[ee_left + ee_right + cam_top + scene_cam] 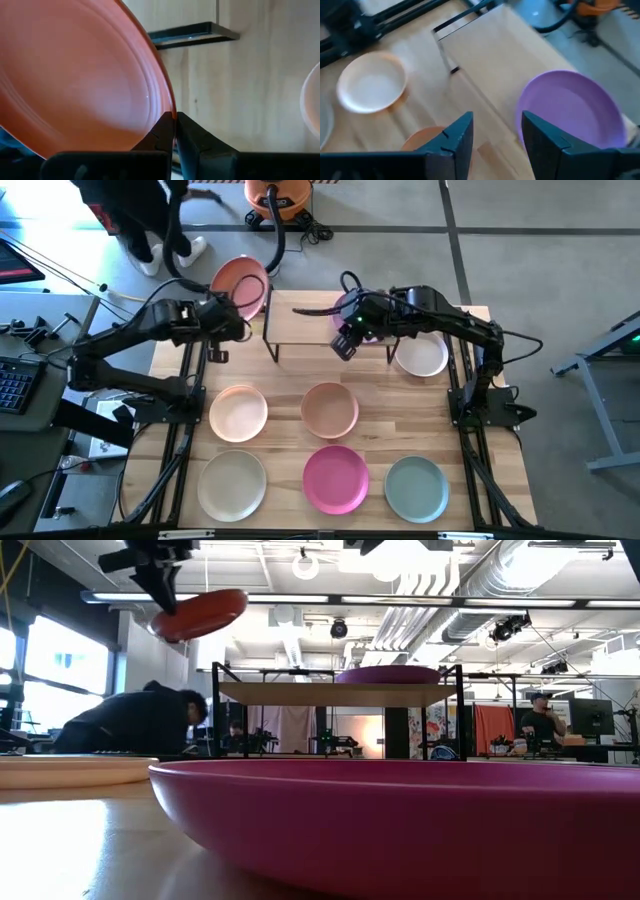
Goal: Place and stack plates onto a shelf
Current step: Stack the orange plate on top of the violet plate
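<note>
Purple plate (362, 315) rests on shelf (300, 318); right gripper (495, 137) fingers spread, empty. Left gripper (174, 131) fingers pinch terracotta plate (241, 285) rim, aloft (10 o'clock). Next: lower it onto shelf.

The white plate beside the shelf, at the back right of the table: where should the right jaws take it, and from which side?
Grip the white plate at its raised rim, on the bare edge facing the table's front. It lies flat, so only the thin rim fits between the jaws; the right arm covers its back edge and the shelf stands close on its left. The right gripper is open over the shelf.
</note>
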Robot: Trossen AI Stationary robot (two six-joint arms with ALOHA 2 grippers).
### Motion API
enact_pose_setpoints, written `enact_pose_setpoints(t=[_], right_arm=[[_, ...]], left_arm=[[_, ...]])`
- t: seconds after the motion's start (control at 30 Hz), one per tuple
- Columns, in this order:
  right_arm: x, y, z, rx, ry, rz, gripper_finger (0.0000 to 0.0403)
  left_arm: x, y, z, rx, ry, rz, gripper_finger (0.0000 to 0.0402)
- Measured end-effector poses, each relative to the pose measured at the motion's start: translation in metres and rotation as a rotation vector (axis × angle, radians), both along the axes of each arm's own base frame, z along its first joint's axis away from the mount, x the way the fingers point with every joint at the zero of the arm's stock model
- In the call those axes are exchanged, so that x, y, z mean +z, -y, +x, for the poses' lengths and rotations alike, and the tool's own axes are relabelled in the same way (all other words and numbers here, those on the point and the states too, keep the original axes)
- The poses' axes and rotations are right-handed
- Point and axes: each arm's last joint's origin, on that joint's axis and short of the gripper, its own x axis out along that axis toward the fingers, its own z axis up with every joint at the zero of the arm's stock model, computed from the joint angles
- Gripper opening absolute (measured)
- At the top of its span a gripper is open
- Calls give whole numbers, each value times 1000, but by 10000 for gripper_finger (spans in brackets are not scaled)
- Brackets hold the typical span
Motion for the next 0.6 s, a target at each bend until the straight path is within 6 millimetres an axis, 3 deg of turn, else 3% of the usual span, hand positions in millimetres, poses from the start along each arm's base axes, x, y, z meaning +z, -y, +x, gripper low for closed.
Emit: enact_pose_setpoints(t=[0.33, 0.6], right_arm=[[10, 35, 5, -140, 154, -45, 149], [18, 68, 3, -219, 266, -66, 145]], left_arm=[[-16, 5, 46, -101, -246, 187, 0], [-33, 20, 76, -180, -356, 309, 0]])
